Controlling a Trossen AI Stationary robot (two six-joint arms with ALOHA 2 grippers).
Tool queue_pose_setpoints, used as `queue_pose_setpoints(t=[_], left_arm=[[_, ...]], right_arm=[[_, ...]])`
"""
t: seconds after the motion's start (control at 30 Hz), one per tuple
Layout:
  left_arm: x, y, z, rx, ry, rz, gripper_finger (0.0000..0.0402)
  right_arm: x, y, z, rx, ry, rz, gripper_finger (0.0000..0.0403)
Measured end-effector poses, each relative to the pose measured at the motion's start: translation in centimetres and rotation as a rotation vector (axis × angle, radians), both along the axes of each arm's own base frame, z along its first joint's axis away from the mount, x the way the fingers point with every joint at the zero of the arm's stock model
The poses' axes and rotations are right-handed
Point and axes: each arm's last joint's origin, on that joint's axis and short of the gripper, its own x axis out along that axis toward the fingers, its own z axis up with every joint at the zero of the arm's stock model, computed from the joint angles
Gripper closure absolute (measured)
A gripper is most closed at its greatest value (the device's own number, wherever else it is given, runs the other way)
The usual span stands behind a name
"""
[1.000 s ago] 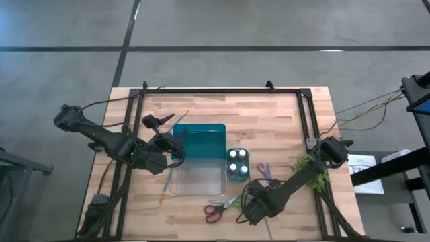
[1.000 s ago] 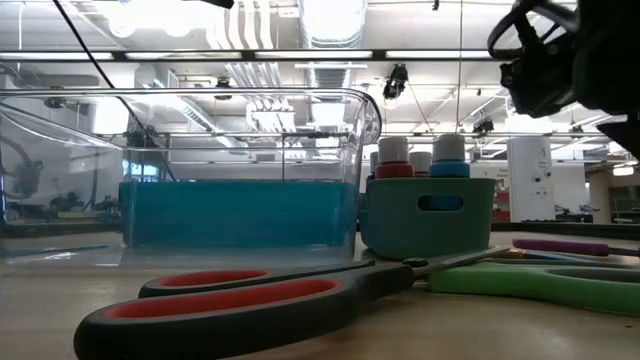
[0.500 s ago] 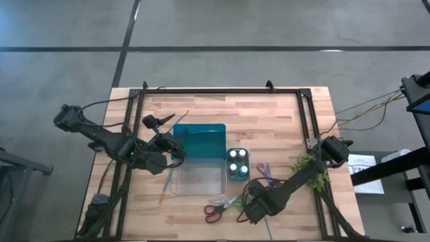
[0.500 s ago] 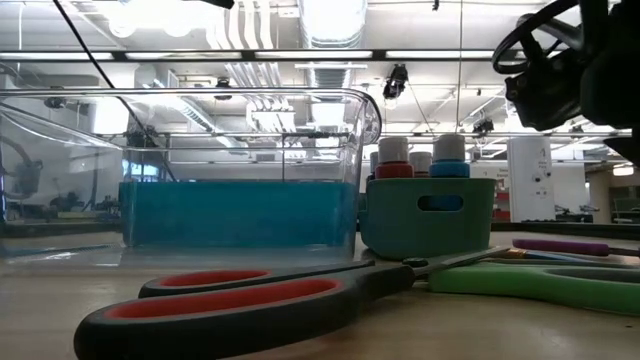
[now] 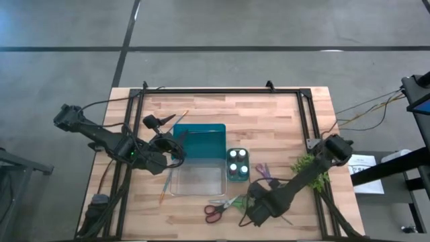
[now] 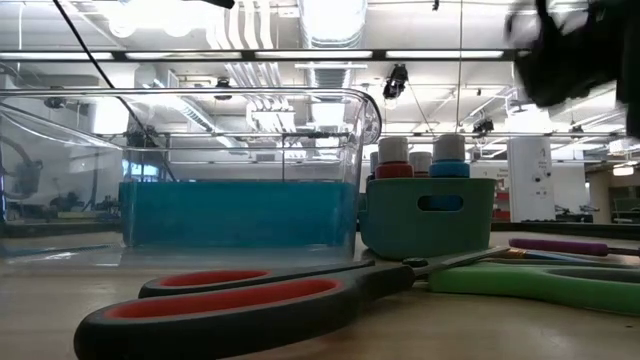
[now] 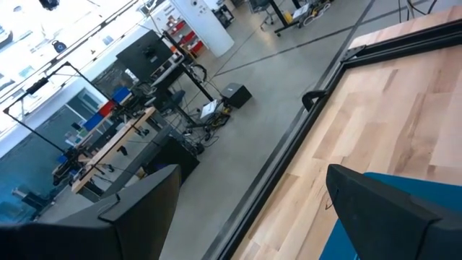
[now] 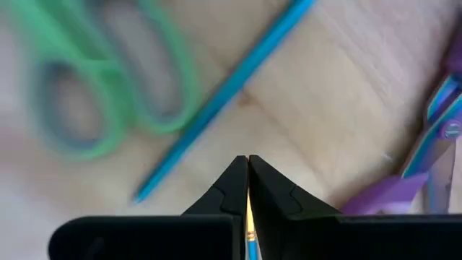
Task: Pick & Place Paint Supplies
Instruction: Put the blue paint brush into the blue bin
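My right tool [image 8: 247,167] is pressed together on a thin yellow-and-blue brush [image 8: 249,231], pinched between its fingertips above the tabletop [image 5: 269,121]. Below it lie a blue brush [image 8: 224,94], the green-handled scissors [image 8: 108,87] and the purple scissors [image 8: 426,159]. In the high view this tool [image 5: 254,214] sits near the tabletop's front edge, just beside the red-handled scissors [image 5: 216,211]. The paint bottles [image 5: 236,161] stand in the teal container [image 6: 428,212]. My left tool [image 5: 176,149] is spread open over the left edge of the teal bin.
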Motion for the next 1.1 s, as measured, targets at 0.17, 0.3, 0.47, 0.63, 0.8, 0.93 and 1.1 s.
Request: queue_pose_setpoints(t=[0.17,0.3,0.47,0.63,0.8,0.93,1.1], left_arm=[[0.0,0.0,0.0,0.0,0.0,0.0,0.0048],[0.0,0.0,0.0,0.0,0.0,0.0,0.0048],[0.0,0.0,0.0,-0.002,-0.003,0.0,0.0048],[0.0,0.0,0.0,-0.012,0.002,-0.014,0.0048],[0.1,-0.1,0.0,-0.018,0.004,-0.021,0.0048],[0.0,-0.1,0.0,-0.017,0.006,-0.021,0.0048],[-0.1,0.0,-0.2,-0.008,0.024,-0.02,0.0048]], right_arm=[[-0.3,0.6,2.9,-0.018,-0.148,0.016,0.0395],[-0.1,1.0,4.9,-0.036,-0.25,0.033,0.0395],[0.6,1.3,7.1,-0.082,-0.358,0.086,0.0395],[1.5,1.5,10.0,-0.144,-0.463,0.171,0.0395],[3.0,0.9,13.0,-0.322,-0.584,0.273,0.0395],[3.9,0.1,15.1,-0.519,-0.639,0.334,0.0395],[5.3,-1.6,17.0,-0.723,-0.646,0.372,0.0395]])
